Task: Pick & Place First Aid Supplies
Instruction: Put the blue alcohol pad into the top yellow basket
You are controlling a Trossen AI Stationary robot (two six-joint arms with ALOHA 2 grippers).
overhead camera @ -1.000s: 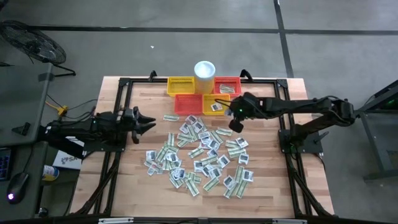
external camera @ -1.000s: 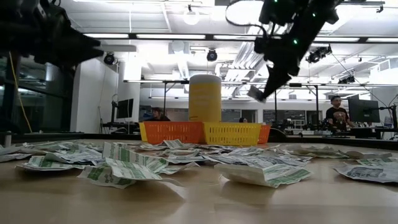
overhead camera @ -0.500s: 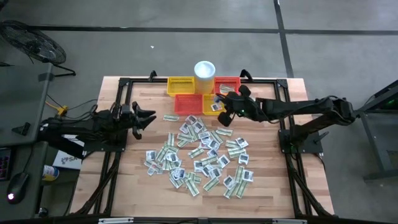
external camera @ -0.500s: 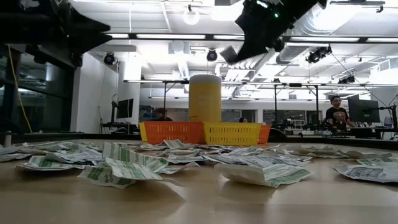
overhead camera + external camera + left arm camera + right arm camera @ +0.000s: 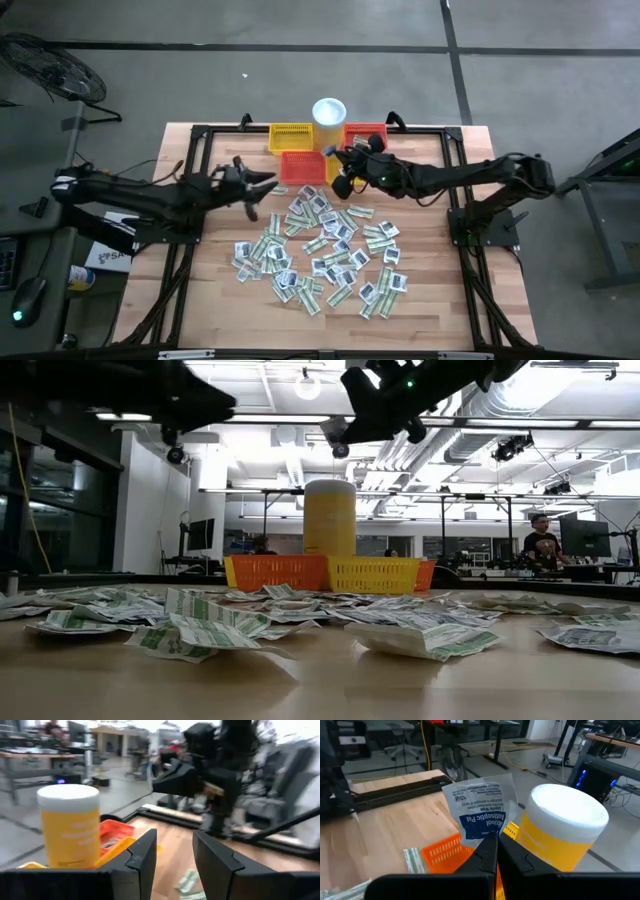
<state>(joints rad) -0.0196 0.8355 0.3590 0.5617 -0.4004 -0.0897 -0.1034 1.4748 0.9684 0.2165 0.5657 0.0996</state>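
The first aid supplies are several small white, grey and pale green sachets lying flat in a loose heap point(image 5: 320, 245) in the middle of the table, also seen in the low view as a heap point(image 5: 250, 615). My right gripper point(image 5: 335, 162) hangs above the mesh baskets near the white-lidded cup point(image 5: 329, 110), shut on one white sachet with blue print point(image 5: 480, 807). My left gripper point(image 5: 265, 182) is open and raised over the table left of the baskets, touching nothing; in its wrist view the cup point(image 5: 70, 825) is left of its fingers. My right gripper pinches the sachet's lower edge point(image 5: 490, 836) between its two fingertips. The sachet stands up past the fingertips, lifted clear of the table, over the orange basket point(image 5: 445, 852) and beside the cup point(image 5: 565, 830).
Four small baskets sit at the far edge: yellow point(image 5: 291, 137), red point(image 5: 366, 133), red-orange point(image 5: 302, 166), and a yellow one point(image 5: 345, 176) partly under my right gripper. A black frame point(image 5: 200, 135) borders the table. People sit in the room beyond point(image 5: 540, 540).
My right gripper has risen from the far right of the heap and travelled toward the far edge and left, carrying the sachet over the baskets. My left gripper has moved right, toward the baskets.
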